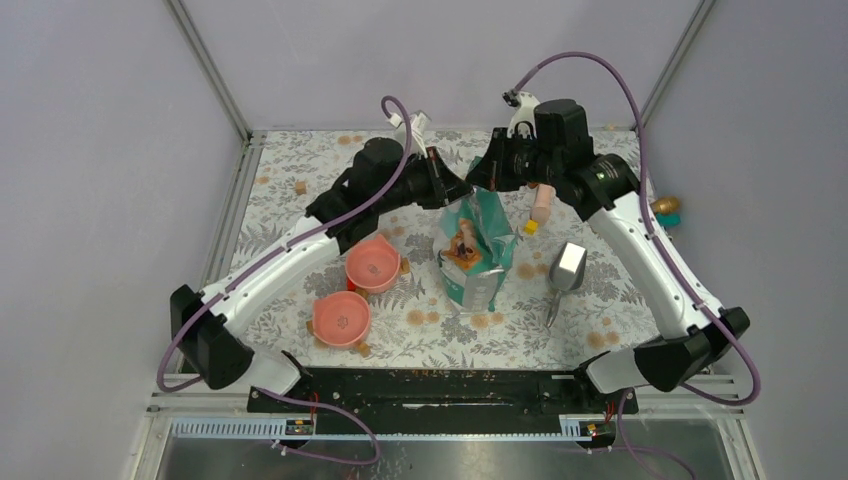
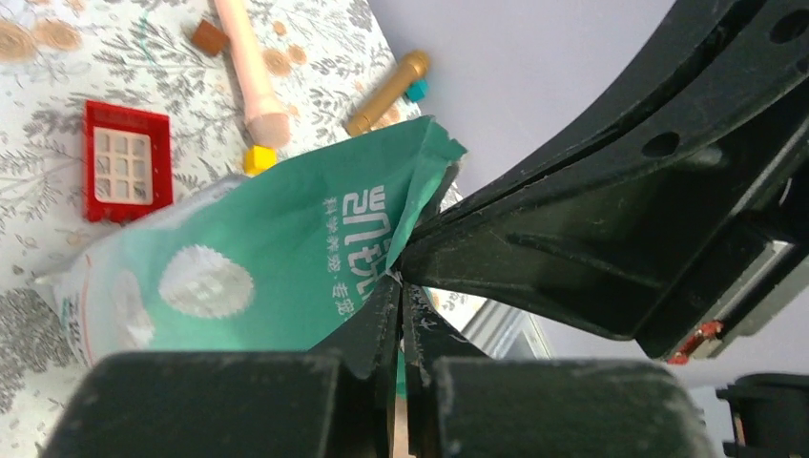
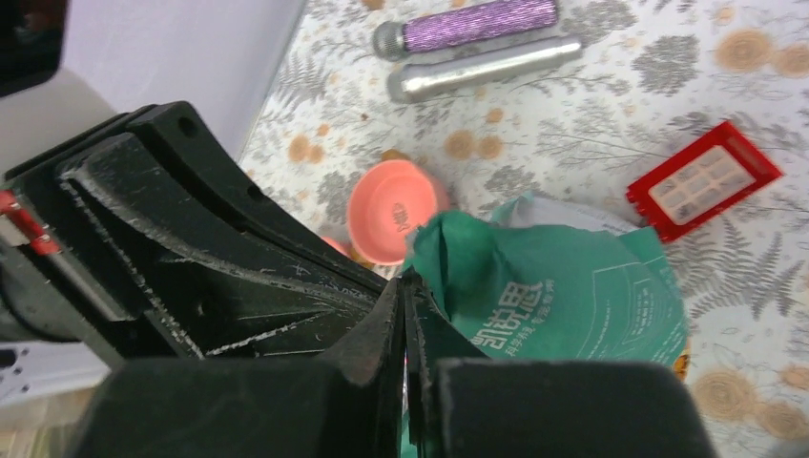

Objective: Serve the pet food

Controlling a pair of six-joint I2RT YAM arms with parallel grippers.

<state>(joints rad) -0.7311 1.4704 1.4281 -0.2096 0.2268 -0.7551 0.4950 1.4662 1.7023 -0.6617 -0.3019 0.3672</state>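
left gripper point(image 2: 399, 286): jaws pinch top edge of pouch point(image 1: 478, 255) | right gripper point(image 3: 405, 291): jaws pinch same edge | pouch bottom on bench point(image 1: 300, 165)

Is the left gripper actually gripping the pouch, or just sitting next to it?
Touching. The left wrist view shows the left gripper shut on the pouch, with the pouch's top edge pinched between its two fingers.
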